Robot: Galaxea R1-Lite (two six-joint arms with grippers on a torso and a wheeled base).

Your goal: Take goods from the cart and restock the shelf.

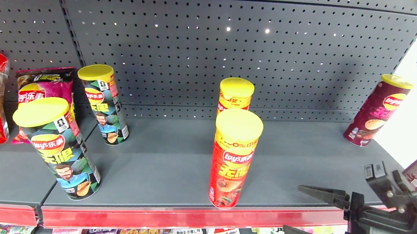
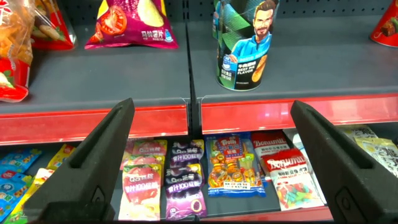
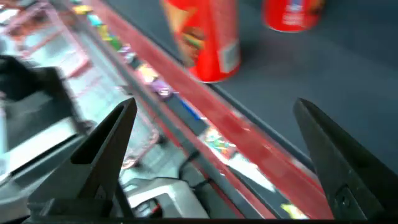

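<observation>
Upright red can (image 1: 234, 160) at shelf (image 1: 166, 166) front edge.
Wide-open, empty jaws on right gripper (image 1: 292, 207), right of the can; same on left gripper (image 2: 212, 109).

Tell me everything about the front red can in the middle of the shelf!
The red can is a tall tube with a flat yellow lid and looks like printed cardboard. It stands upright and closed on the grey shelf, just behind the red edge strip. A second can stands behind it, apart. Only the shelf touches it.
</observation>
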